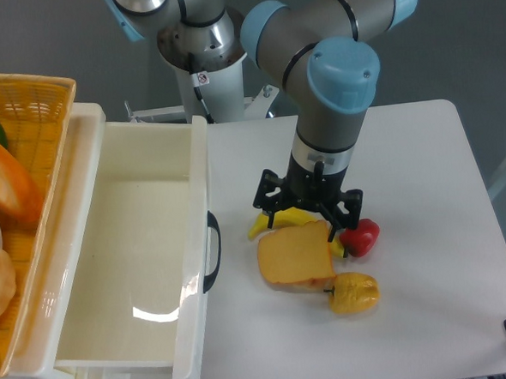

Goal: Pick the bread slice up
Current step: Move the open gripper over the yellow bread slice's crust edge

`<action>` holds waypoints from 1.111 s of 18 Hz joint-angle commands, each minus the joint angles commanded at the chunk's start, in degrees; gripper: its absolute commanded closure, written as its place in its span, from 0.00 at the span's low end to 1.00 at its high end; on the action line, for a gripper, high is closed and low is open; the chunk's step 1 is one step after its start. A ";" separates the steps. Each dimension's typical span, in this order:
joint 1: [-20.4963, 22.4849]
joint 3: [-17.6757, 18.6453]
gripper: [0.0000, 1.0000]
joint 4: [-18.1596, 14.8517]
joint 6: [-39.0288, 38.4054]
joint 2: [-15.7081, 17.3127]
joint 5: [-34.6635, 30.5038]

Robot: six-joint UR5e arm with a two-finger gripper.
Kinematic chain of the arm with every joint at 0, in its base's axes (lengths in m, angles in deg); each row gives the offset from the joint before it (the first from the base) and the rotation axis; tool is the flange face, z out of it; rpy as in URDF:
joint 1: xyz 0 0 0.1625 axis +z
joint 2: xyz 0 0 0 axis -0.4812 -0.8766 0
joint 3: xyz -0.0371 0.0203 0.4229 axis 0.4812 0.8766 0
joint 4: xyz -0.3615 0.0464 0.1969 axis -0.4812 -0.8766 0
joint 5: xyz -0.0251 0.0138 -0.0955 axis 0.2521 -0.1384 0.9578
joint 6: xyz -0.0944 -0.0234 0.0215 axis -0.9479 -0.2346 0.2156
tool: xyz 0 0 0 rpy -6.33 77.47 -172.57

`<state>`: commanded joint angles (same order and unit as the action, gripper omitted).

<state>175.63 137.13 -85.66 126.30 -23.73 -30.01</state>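
The bread slice [296, 256] lies flat on the white surface [425, 187], just right of the open white drawer [136, 240], with a red pepper [361, 236] at its upper right and a yellow bell pepper [355, 292] touching or nearly touching its lower right corner. A yellow banana-like piece [276, 221] pokes out behind its far edge. The pincer [311, 225] hangs straight down over that far edge, its black linkage spread wide — open, it seems, though the fingertips are partly lost against the slice.

The step in hand looks like positioning above the slice before the descent. To do it well, the fingers should straddle the slice across its thin edges, not press onto the flat face, and stay clear of the red pepper beside the right finger. Centring a little nearer the middle of the slice would help — a grip at the very rim may let it tip or slide out on the lift.
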 joint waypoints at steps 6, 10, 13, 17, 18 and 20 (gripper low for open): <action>0.09 0.35 0.00 0.26 -0.35 -0.70 -1.06; 0.09 2.90 0.00 2.63 -1.05 -1.05 -0.97; 0.53 3.34 0.00 2.64 -0.97 -2.37 -1.14; 0.79 5.18 0.00 2.81 -0.97 -2.90 -1.06; 1.23 5.71 0.00 2.81 -1.05 -3.07 -1.06; 1.49 6.07 0.00 2.90 -1.23 -3.95 -1.06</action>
<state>177.12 143.20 -82.76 125.08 -27.68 -31.07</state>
